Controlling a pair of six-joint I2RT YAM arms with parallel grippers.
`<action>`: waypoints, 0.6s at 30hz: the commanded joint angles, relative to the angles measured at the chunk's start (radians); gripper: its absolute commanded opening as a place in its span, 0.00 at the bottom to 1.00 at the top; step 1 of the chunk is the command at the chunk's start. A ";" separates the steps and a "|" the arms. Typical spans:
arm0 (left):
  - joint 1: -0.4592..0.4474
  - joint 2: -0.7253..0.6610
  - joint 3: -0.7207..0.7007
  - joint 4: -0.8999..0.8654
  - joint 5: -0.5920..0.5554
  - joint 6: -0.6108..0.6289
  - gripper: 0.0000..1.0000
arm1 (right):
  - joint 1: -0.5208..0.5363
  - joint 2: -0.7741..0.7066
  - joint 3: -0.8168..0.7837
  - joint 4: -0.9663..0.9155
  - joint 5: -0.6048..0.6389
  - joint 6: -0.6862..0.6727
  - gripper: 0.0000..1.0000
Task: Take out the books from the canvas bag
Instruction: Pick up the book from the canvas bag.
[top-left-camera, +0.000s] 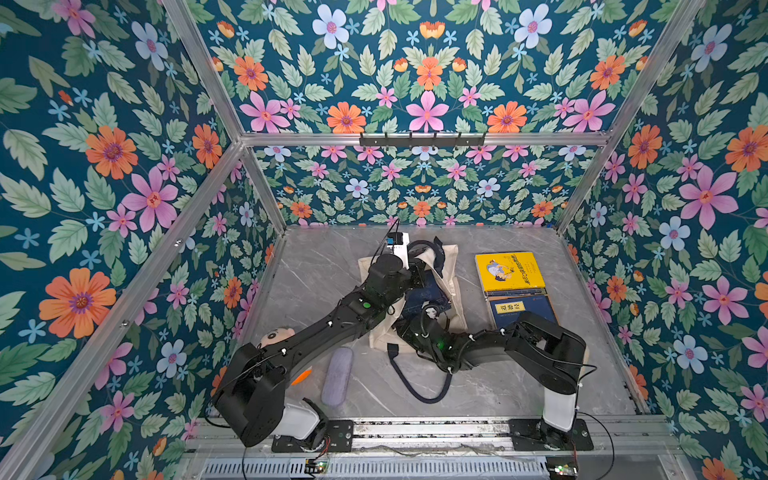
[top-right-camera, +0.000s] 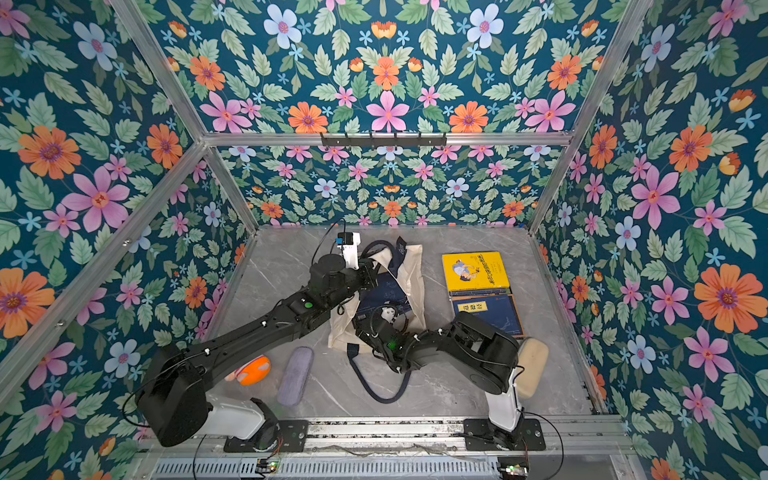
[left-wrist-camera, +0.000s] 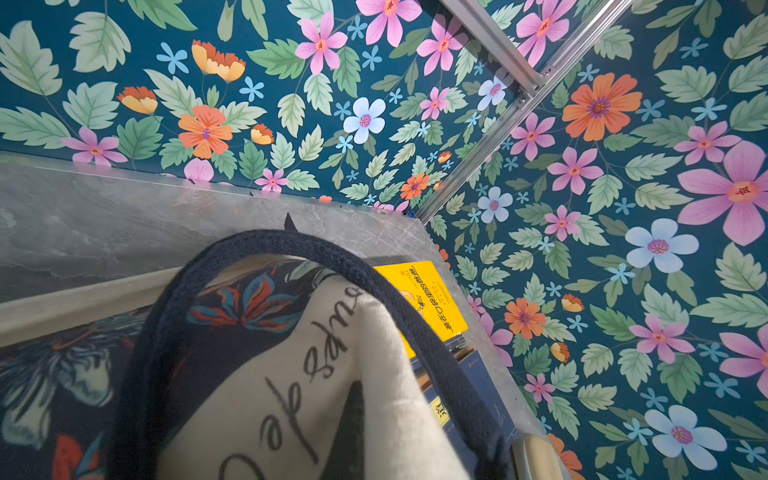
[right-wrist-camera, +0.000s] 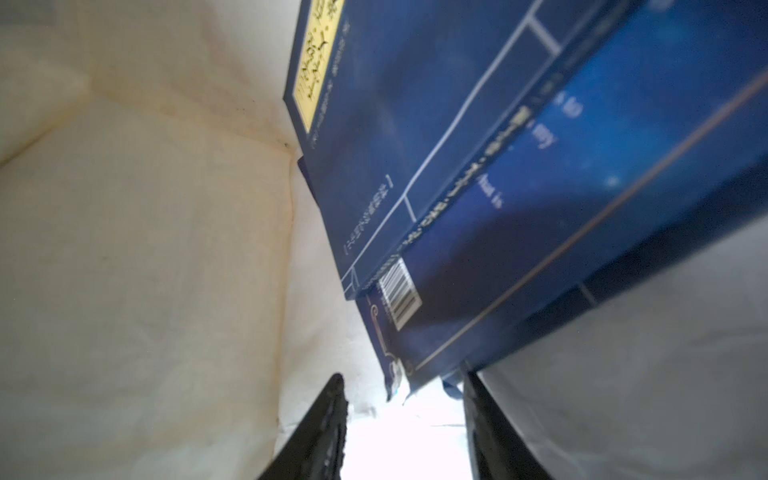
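Black right gripper (right-wrist-camera: 402, 378), part-open inside the cream canvas bag (top-left-camera: 451, 257), straddles a corner of at least two navy paperback books (right-wrist-camera: 457, 166) — left gripper (top-left-camera: 417, 268), clamped, holds the rim up. Outside: one yellow book (top-left-camera: 509, 272), one navy book (top-left-camera: 536, 309), one lilac oblong pouch (top-left-camera: 337, 376).

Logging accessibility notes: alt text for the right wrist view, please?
Inside the cream bag, two overlapping navy books, one with a yellow label, one with a barcode. The right gripper straddles the barcoded book's corner, jaws apart.
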 joint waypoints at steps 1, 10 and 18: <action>0.000 0.001 0.009 0.037 -0.006 -0.003 0.00 | 0.013 0.018 0.037 -0.004 -0.010 0.022 0.48; 0.000 0.004 0.009 0.037 -0.002 -0.008 0.00 | 0.027 0.100 0.079 -0.012 0.016 0.108 0.48; 0.000 0.001 0.011 0.036 0.001 -0.007 0.00 | 0.015 0.154 0.094 0.027 0.141 0.112 0.45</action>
